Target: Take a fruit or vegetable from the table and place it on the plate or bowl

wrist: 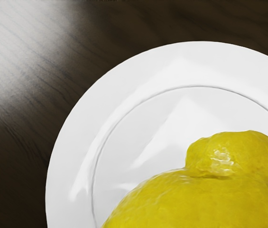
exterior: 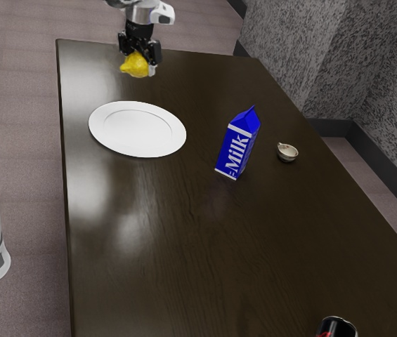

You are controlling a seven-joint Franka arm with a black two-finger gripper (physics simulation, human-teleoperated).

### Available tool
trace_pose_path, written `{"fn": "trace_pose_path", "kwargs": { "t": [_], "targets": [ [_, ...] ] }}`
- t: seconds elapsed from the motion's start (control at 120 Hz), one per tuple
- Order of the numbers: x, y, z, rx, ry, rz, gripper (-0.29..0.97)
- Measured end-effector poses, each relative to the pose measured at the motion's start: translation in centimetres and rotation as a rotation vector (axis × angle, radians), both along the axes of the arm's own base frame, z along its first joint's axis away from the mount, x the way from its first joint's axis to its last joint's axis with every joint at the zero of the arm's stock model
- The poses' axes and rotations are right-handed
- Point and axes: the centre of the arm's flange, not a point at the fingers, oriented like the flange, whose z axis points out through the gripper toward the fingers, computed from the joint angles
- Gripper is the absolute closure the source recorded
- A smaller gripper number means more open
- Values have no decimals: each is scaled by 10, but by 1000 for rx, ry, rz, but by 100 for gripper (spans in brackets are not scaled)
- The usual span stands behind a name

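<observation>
Hanging above the plate [exterior: 137, 128], claw [exterior: 139, 59] grips lemon [exterior: 134, 66].

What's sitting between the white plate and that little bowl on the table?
A blue milk carton stands between the white plate and the little bowl, nearer the bowl, as the exterior view shows.

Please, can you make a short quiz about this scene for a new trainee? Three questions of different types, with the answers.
1. True or false: the claw is shut on the lemon.
2. What stands between the plate and the small bowl? A) a green bottle B) a blue carton C) a mug
3. Fill in: the carton's printed word is ____.
Key: 1 true; 2 B; 3 Milk.
</observation>
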Motion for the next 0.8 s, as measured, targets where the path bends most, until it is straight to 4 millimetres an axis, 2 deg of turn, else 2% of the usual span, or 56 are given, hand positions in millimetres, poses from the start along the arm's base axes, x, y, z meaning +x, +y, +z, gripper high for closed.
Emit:
{"fn": "trace_pose_path", "kwargs": {
  "t": [0.3, 0.575, 0.675, 0.8],
  "targets": [
    [30, -15, -10, 0, -5, -32, 73],
    [42, -26, -7, -42, -45, -59, 19],
    [44, -27, -7, -56, -56, -70, 10],
    [46, -28, -9, -63, -58, -84, 4]
  ]
}}
